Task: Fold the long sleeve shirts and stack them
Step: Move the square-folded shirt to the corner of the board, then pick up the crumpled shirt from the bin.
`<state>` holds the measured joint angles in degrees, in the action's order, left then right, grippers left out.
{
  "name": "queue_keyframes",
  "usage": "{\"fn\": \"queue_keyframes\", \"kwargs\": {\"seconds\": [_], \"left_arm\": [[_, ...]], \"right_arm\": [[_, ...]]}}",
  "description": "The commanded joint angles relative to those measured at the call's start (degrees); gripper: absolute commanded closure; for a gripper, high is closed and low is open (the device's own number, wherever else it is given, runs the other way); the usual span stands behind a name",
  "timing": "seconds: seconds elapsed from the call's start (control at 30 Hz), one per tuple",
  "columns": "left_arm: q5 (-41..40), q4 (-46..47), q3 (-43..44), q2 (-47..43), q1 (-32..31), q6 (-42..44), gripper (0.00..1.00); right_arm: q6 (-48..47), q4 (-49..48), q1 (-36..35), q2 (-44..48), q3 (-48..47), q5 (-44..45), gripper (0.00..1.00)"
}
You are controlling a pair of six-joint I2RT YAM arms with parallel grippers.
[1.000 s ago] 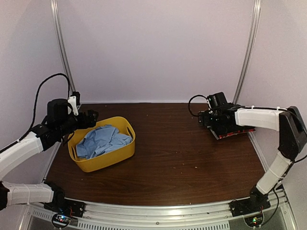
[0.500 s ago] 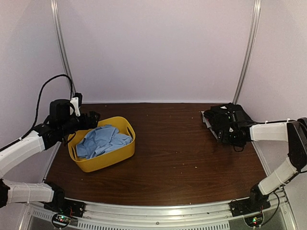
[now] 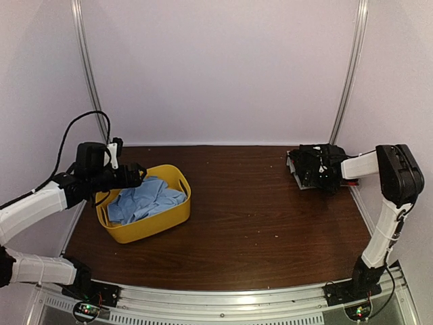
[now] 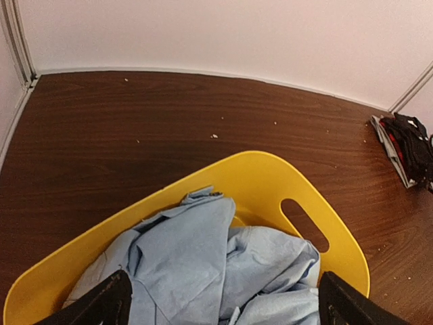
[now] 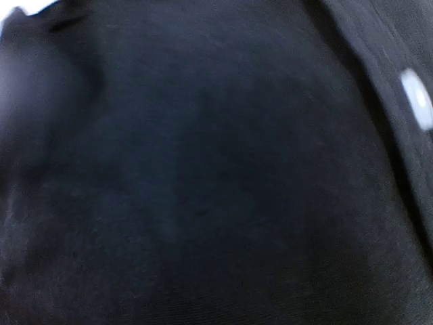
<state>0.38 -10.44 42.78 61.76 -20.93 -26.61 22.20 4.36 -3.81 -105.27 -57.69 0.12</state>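
Our left gripper (image 4: 223, 288) hangs with its jaws spread wide and nothing in them, over the nearest rim of the yellow basket (image 4: 270, 169). Straight below and just ahead of it lies the light blue shirt (image 4: 193, 257), a crumpled heap spanning the basket from one fingertip's side to the other. Bunched like this it shows no clear long axis, though one cuff or collar end pokes up on the far side, pointing away from the gripper. This arm is much the nearer, so we judge the pick to be a short drop. Our right gripper (image 3: 323, 175) sits well apart at the worktop's (image 3: 257, 223) far right, close over the black shirt (image 5: 203, 169). Its own view shows only dark cloth and a pale button (image 5: 416, 95), so we take its jaws as wide, with no hold visible.
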Motion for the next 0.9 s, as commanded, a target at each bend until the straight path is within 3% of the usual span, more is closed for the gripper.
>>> {"fn": "queue_keyframes", "kwargs": {"seconds": [0.0, 0.33, 0.47, 0.63, 0.8, 0.87], "left_arm": [[6.8, -4.8, 2.0, 1.2, -0.5, -1.9, 0.02], [3.8, -16.2, 1.1, 0.1, -12.0, -7.0, 0.03], [1.4, -18.1, 0.6, 1.9, -13.0, -6.7, 0.10], [2.9, -15.7, 0.6, 4.8, -13.2, -5.4, 0.33], [3.7, -14.8, 3.8, 5.9, -13.2, -3.4, 0.72], [3.8, -14.8, 6.4, 5.4, -13.2, -2.4, 0.94]], "right_arm": [[-2.4, -1.0, 0.6, -1.3, -5.5, -2.6, 0.00], [0.1, -7.1, -1.1, 13.1, 11.9, -9.3, 0.00], [0.7, -7.1, -2.1, 17.4, 15.1, -11.5, 0.00], [0.5, -6.2, -3.0, 19.0, 15.4, -12.1, 0.00], [0.5, -5.6, -3.4, 20.7, 16.4, -12.2, 0.00], [0.5, -5.2, -3.5, 22.0, 16.8, -12.2, 0.00]]}}
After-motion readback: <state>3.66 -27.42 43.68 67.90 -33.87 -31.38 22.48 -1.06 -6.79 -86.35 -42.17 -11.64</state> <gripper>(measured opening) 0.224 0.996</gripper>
